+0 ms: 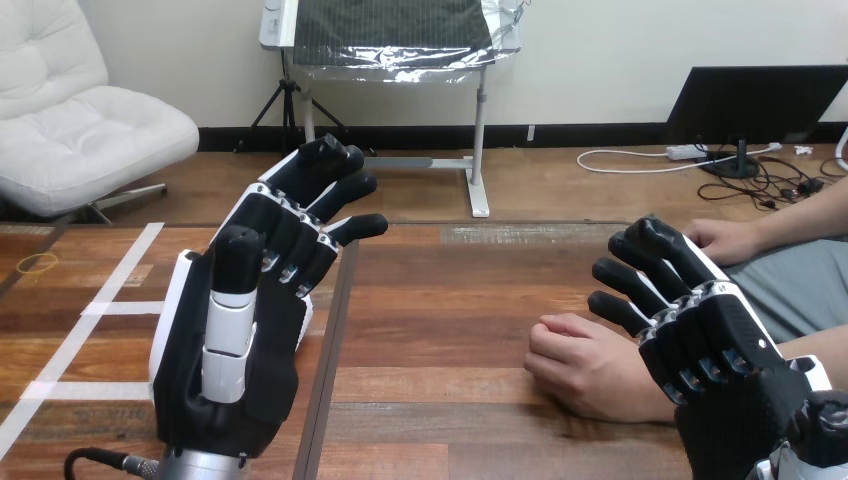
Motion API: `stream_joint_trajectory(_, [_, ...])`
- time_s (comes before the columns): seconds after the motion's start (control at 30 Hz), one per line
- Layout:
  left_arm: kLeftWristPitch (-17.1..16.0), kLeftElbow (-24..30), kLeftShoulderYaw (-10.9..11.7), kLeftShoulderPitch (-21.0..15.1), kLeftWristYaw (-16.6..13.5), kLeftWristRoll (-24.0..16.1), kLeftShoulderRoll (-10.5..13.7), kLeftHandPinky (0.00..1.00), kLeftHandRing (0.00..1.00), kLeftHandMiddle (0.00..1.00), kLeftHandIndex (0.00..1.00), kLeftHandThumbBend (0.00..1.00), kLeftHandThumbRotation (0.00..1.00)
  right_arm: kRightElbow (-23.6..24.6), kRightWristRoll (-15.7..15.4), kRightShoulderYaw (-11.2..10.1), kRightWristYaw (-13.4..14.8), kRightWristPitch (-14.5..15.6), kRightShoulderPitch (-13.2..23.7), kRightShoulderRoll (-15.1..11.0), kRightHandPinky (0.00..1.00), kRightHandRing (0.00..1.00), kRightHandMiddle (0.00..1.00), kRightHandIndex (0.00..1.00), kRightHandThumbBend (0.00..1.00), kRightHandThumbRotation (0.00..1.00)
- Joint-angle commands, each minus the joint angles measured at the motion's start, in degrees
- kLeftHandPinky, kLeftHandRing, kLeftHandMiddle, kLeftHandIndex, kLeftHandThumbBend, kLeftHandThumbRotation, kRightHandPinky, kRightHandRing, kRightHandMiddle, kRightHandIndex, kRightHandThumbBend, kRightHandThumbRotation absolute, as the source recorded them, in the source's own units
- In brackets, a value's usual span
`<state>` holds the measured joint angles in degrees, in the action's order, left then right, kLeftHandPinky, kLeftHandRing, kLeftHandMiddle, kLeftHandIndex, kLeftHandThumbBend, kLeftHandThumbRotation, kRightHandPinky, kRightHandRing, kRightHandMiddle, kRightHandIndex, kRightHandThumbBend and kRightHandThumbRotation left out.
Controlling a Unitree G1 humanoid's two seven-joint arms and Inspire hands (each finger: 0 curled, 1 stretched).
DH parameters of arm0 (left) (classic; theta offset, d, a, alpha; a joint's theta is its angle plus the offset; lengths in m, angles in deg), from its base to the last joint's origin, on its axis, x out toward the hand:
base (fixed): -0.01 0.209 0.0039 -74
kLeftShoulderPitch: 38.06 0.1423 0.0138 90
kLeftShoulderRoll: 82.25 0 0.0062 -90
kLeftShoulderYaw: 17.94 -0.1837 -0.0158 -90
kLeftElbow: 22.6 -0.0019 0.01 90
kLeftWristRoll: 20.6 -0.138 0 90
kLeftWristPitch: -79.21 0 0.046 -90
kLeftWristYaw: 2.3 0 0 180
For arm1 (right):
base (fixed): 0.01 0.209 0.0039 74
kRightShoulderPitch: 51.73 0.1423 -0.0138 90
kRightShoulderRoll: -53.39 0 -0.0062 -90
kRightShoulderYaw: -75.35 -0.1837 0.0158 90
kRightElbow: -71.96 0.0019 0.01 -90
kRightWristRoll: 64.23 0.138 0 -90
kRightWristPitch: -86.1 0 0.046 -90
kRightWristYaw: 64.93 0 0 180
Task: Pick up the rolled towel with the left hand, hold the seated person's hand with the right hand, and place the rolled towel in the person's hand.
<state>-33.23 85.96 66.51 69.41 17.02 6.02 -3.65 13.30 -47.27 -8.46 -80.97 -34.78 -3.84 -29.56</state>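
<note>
The wooden table [450, 320] has its widest bare stretch in the middle, between the two robot hands, running back to the far edge. A dark seam [335, 340] cuts the planks front to back there, and white tape lines [90, 310] cross the left part. A thin yellow loop [38, 263] lies near the left edge.

The left hand [240, 340] stands raised with its matte black palm toward the camera, fingers loosely bent, holding nothing. A flat white strip with a rounded corner shows past both its sides; this is the hand's own white back casing.

The right hand [720, 340] is cut off by the bottom right corner. Its fingers are loosely bent with the tips free, over the wrist end of the person's hand [585, 365], a loose fist resting on the wood. The two do not touch. The person's other hand [725, 240] rests flat farther back.
</note>
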Motion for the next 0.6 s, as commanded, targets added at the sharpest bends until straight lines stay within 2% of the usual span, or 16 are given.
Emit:
stream_joint_trajectory(0.0, [-0.41,1.67,0.90,-2.92,0.57,0.58,-0.89,0.70,0.81,0.81,0.76,0.66,0.79,2.53,-0.62,0.03,0.39,-0.27,2.36,0.58,0.84,0.87,0.88,0.87,0.89,1.00])
stream_joint_trajectory(0.4, [-0.31,1.55,0.97,-3.09,0.00,-0.39,-1.11,0.70,0.80,0.80,0.75,0.66,0.79,2.13,-0.26,0.00,0.03,-0.44,2.70,0.45,0.83,0.87,0.88,0.87,0.89,1.00])
stream_joint_trajectory(0.57, [-1.36,0.94,1.33,-3.39,-0.85,-2.97,-1.18,0.70,0.81,0.80,0.76,0.67,0.80,2.04,-0.40,-0.11,0.10,-0.53,2.83,0.53,0.83,0.87,0.88,0.87,0.89,1.00])
